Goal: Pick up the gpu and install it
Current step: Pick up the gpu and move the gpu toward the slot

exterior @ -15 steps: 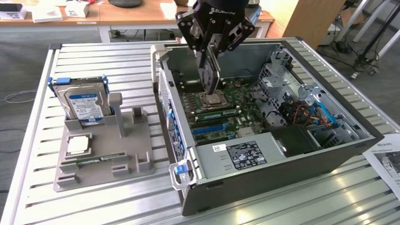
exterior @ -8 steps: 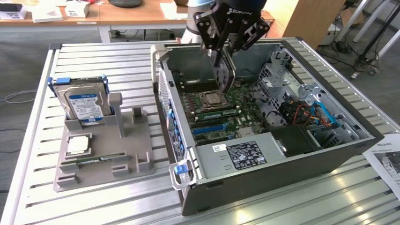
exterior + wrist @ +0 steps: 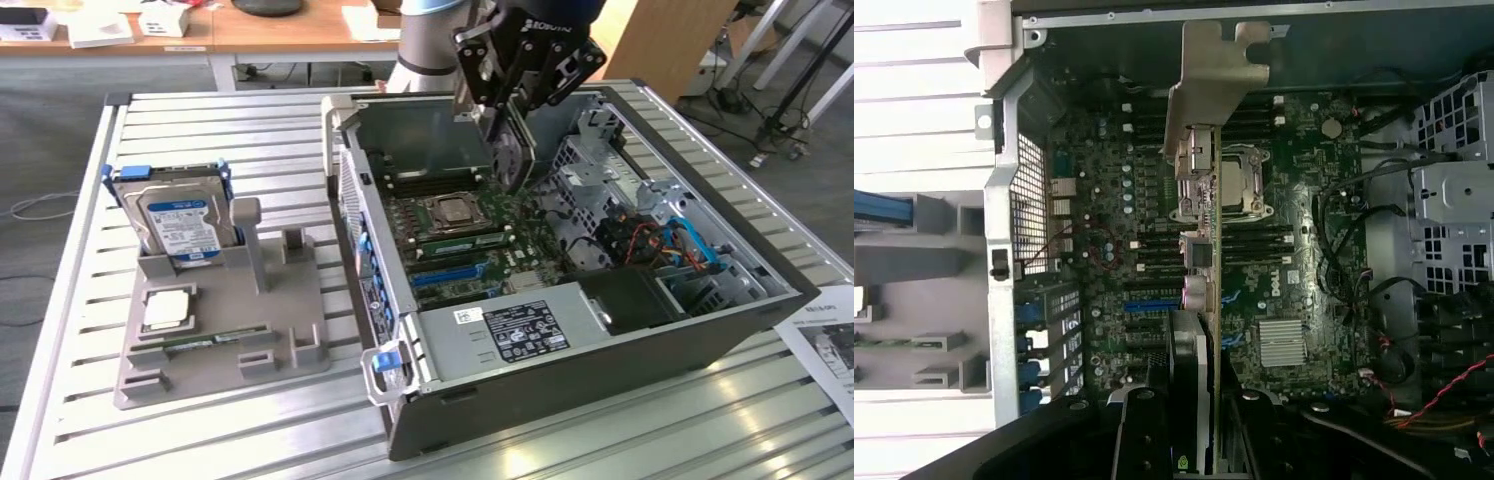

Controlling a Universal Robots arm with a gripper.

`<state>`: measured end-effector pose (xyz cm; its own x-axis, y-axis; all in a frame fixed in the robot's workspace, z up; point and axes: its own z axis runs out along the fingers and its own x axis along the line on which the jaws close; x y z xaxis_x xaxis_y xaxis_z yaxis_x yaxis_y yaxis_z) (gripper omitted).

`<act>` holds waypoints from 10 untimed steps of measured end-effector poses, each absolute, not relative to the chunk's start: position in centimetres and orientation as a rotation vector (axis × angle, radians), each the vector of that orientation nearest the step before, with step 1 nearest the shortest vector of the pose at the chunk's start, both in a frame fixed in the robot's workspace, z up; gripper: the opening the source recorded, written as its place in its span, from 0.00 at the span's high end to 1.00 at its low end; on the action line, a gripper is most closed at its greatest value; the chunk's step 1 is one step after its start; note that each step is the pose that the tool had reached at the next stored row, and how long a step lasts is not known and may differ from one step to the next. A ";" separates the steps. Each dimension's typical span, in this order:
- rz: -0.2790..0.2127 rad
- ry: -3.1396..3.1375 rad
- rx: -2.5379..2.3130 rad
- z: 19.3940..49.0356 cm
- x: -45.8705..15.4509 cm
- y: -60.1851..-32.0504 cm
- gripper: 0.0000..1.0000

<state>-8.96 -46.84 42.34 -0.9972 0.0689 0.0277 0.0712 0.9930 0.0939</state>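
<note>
Jaws half-closed, gripping gpu (image 3: pixel 514 160) on edge over open computer case (image 3: pixel 574 385). Cables (image 3: pixel 667 240) lie beside motherboard (image 3: pixel 461 245); hard drive (image 3: pixel 180 225) upright in rack (image 3: pixel 227 335) near surface (image 3: pixel 200 435) edge.

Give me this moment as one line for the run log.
gripper: shut on gpu | gpu: held upright over motherboard in open case | seated: no
</note>
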 end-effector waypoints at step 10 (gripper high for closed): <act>-0.151 -3.137 -0.106 42.2 -8.0 -46.7 0.72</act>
